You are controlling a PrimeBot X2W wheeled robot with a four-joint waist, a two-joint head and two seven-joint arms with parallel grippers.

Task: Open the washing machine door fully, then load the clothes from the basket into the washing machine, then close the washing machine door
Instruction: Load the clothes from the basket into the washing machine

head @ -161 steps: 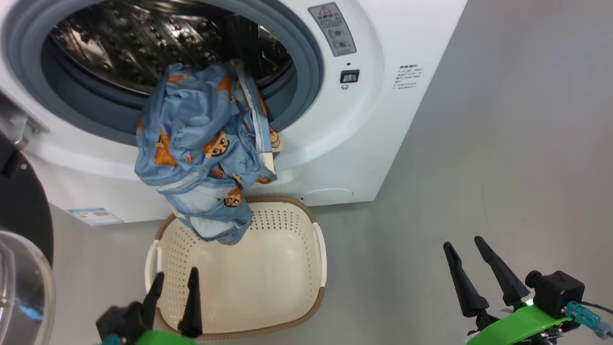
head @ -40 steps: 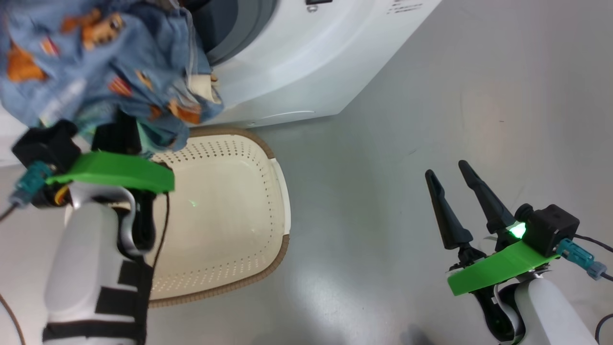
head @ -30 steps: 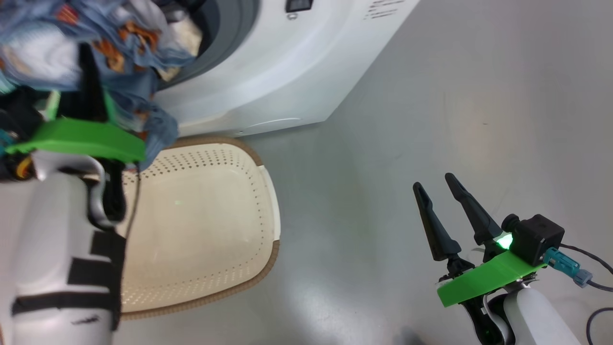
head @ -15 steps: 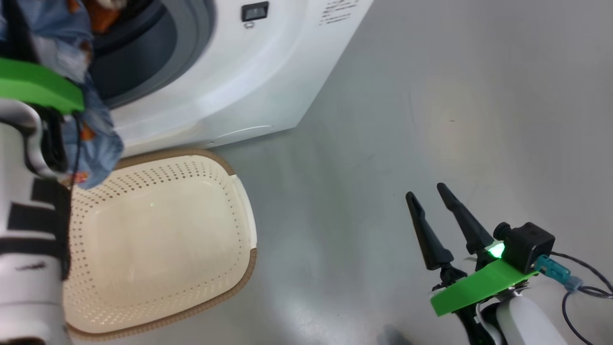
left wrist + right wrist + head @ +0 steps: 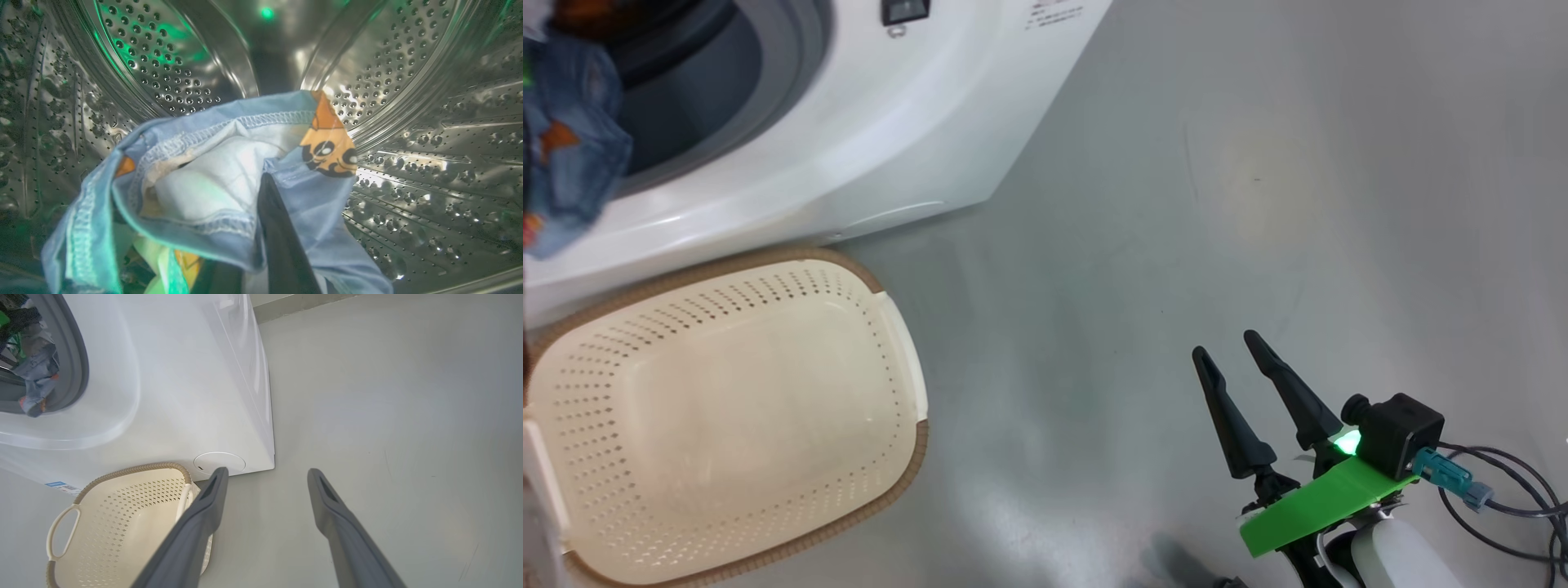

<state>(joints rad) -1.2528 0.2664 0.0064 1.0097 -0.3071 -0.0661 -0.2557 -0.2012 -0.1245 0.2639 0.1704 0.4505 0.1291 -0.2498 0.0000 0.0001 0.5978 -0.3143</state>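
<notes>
Deep in the washing machine [image 5: 849, 147] with the left pincer [image 5: 263, 183], pressed together on the clothes [image 5: 229, 175]; perforated drum [image 5: 408, 122] wall close from 9 through 12 to 3 o'clock. In the head view, cloth trailing over the opening's lip at 10 o'clock, basket [image 5: 768, 294] just beside the front at 8. Over open floor [image 5: 1176, 204] at 5 o'clock with the right pincer [image 5: 1225, 345], spread, fingers aimed toward 11.

A glossy grey floor [image 5: 1176, 204] meets a darker skirting strip [image 5: 294, 306].
</notes>
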